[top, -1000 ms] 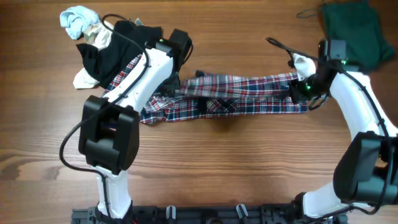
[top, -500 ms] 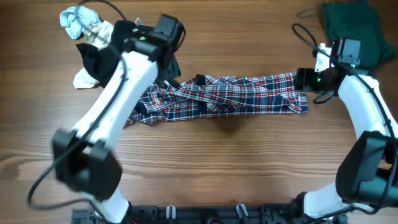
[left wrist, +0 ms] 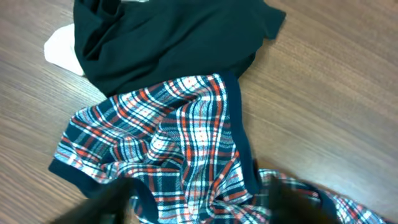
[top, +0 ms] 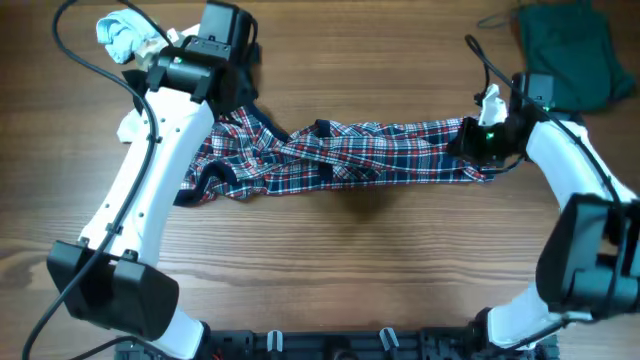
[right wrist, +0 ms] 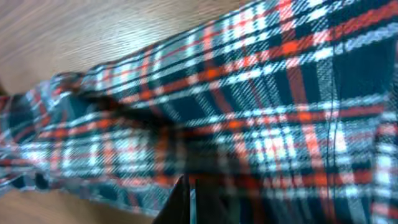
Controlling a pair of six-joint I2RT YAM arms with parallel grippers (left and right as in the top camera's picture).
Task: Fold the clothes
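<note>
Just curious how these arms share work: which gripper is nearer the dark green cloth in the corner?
Right. The right gripper is at the end of the red, white and navy plaid garment, near the dark green cloth; the left gripper is across, by the black garment.

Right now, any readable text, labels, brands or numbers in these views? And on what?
No text can be read in any view.
plaid garment: woven pattern only, no tag or print showing; the right wrist view of it is blurred.
black garment: plain, no label visible.
green cloth: plain.
left arm and right arm: no legible markings.
</note>
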